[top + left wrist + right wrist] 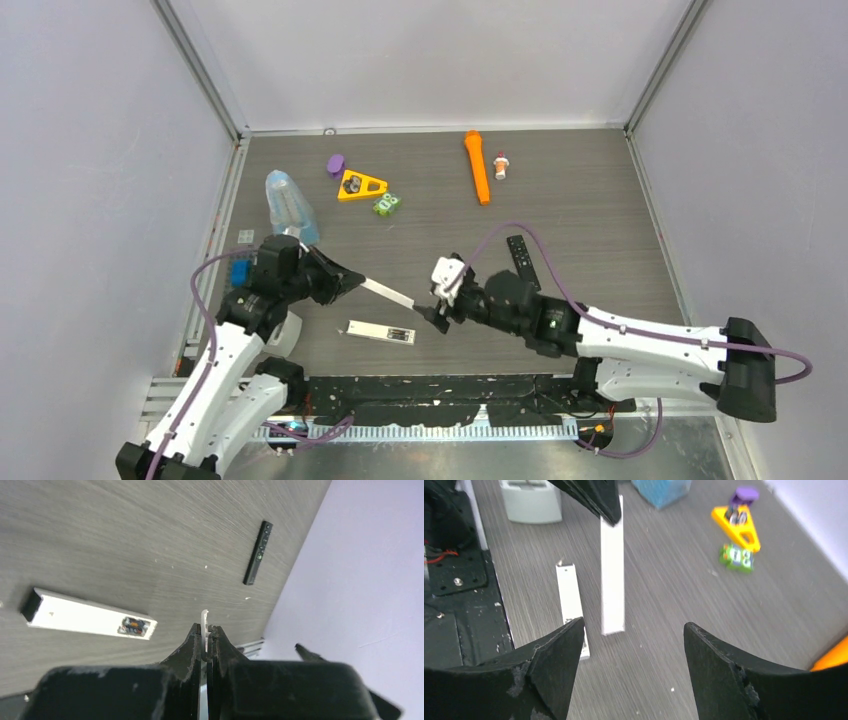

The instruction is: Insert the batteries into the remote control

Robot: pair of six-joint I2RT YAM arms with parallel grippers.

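Observation:
The remote control is a slim white bar lying flat near the front edge, also visible in the left wrist view with a small opening at one end. My left gripper is shut on a thin white strip that sticks out toward the right arm. My right gripper stands open just beyond the strip's free end, touching nothing. Small dark cylinders, seemingly the batteries, sit in the remote's opening.
A black remote lies behind the right arm. At the back lie an orange torch, a small figure, a purple piece and a green cube. A clear-blue bottle lies behind the left arm.

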